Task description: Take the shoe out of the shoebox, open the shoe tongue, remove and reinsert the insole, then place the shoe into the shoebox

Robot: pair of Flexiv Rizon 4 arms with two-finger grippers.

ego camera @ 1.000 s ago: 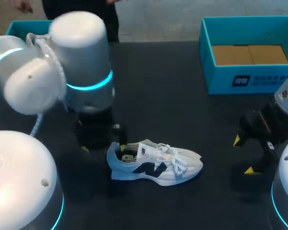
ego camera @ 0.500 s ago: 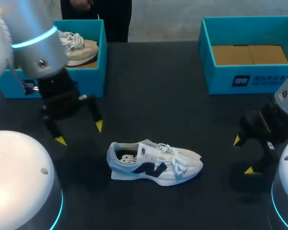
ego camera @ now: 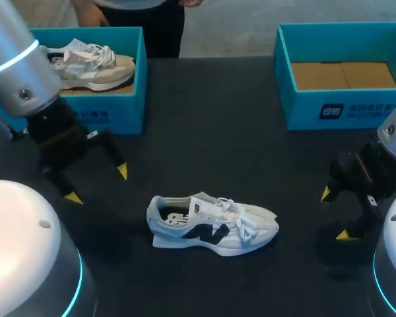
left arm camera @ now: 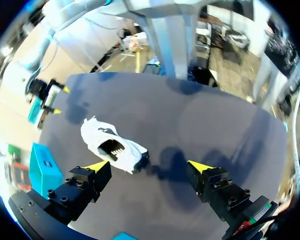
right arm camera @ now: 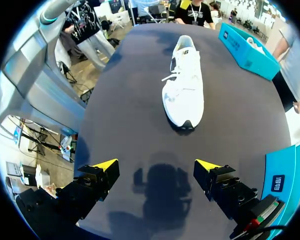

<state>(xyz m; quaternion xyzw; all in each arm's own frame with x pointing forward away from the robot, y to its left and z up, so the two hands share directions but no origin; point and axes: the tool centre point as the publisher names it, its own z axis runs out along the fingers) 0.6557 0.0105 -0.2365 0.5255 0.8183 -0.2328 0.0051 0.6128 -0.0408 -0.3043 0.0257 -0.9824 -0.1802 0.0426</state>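
Shoe [ego camera: 211, 224] upright mid-bench [ego camera: 218, 132], outside empty box [ego camera: 303, 109]. L jaws & R jaws both spread, holding nothing, well apart from it. Risk: pulling tongue w/o pinning heel drags or tips shoe; laces could snag.

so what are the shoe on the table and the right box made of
Shoe: looks like white cloth or mesh with smoother navy and pale blue patches, matte, with cloth laces. Box: likely cardboard, matte teal walls, plain brown floor.
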